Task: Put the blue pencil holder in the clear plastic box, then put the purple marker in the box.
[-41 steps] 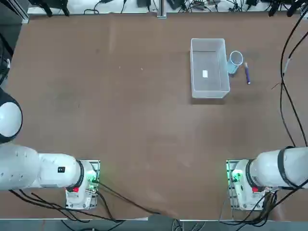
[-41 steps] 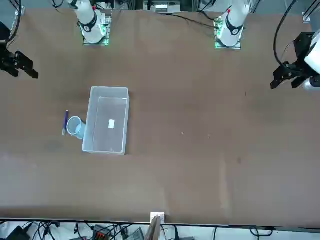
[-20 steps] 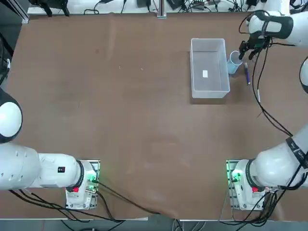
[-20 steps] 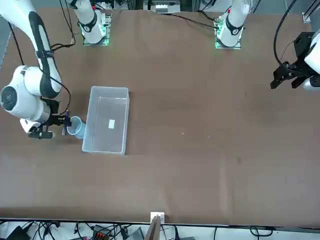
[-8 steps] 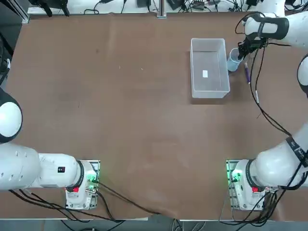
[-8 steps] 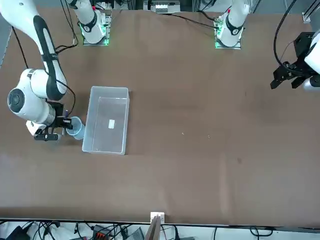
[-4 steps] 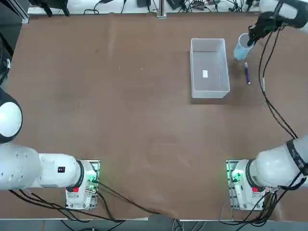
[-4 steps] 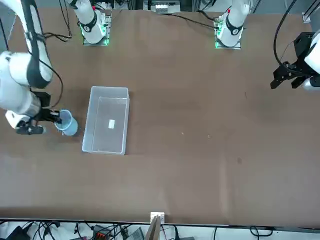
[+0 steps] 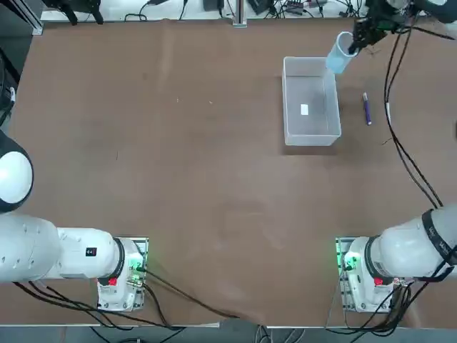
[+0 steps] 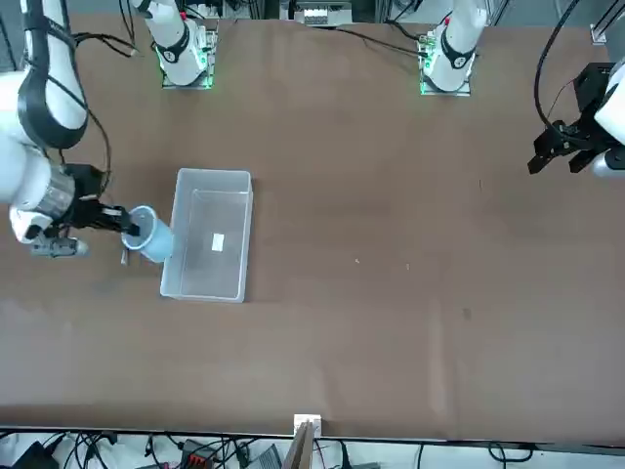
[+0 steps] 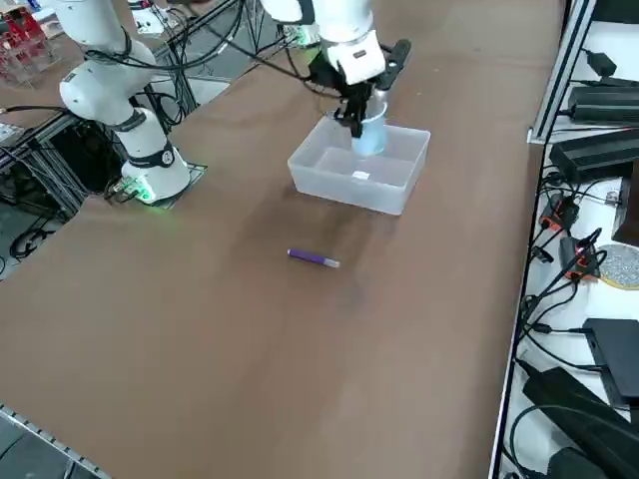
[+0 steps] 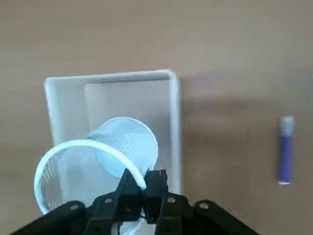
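Observation:
My right gripper (image 9: pixel 355 41) is shut on the rim of the blue pencil holder (image 9: pixel 338 56), a light-blue mesh cup hanging tilted in the air. The holder (image 12: pixel 98 161) hovers over the clear plastic box (image 12: pixel 110 78), near its side facing the marker. The gripper (image 11: pixel 355 108) holds the cup (image 11: pixel 369 130) above the box (image 11: pixel 339 190), clear of its rim. A white label lies on the box (image 9: pixel 311 136) bottom. The purple marker (image 9: pixel 366 109) lies flat on the table beside the box, also seen in the side view (image 11: pixel 314 258) and wrist view (image 12: pixel 285 150).
Brown table top (image 9: pixel 178 164) spreads wide to the left of the box. Black cables (image 9: pixel 400 143) trail from the right arm over the table's right side. Power bricks and cords (image 11: pixel 599 150) sit past the far table edge.
The gripper closed on the holder's rim, lifted it off the table beside the marker, and carried it sideways over the box. The marker has not moved.

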Robot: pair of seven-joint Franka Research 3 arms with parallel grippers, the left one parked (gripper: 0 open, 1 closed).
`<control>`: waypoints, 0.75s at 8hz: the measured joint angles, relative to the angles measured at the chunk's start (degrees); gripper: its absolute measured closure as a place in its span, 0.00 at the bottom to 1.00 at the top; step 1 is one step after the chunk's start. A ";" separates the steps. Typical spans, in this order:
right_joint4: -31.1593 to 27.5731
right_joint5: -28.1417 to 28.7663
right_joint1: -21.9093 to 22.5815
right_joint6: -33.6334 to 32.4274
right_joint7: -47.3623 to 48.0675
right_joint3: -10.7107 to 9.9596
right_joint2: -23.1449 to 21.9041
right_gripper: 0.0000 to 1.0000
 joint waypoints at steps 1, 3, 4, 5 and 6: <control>-0.06 0.10 3.25 1.03 3.85 0.11 1.38 0.94; -0.38 0.11 8.92 3.58 8.36 0.24 4.69 0.94; -0.91 0.11 10.63 5.44 9.14 0.25 6.26 0.94; -1.74 0.11 11.62 7.44 9.25 0.25 7.63 0.94; -2.63 0.11 12.17 9.46 9.25 0.25 8.83 0.94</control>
